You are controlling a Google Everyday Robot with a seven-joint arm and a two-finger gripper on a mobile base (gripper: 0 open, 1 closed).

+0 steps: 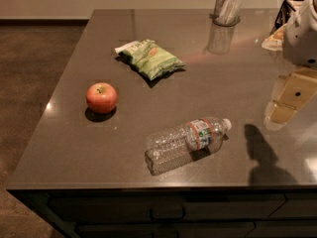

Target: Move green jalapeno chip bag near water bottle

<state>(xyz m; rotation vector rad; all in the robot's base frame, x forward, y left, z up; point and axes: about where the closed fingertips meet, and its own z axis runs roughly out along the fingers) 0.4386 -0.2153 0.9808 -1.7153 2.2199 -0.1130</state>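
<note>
The green jalapeno chip bag (150,58) lies flat on the grey countertop (74,143), toward the back left, with its white end strip pointing left. The water bottle (185,139) lies on its side near the front edge, its white cap pointing right and its label near the cap end. My gripper (282,110) hangs over the right side of the counter, to the right of the bottle and well away from the bag. It holds nothing that I can see.
A red apple (101,97) sits left of the middle, between the bag and the front left corner. A metal cup (227,5) stands at the back edge. A wire rack with packets (282,26) is at the back right. The floor lies to the left.
</note>
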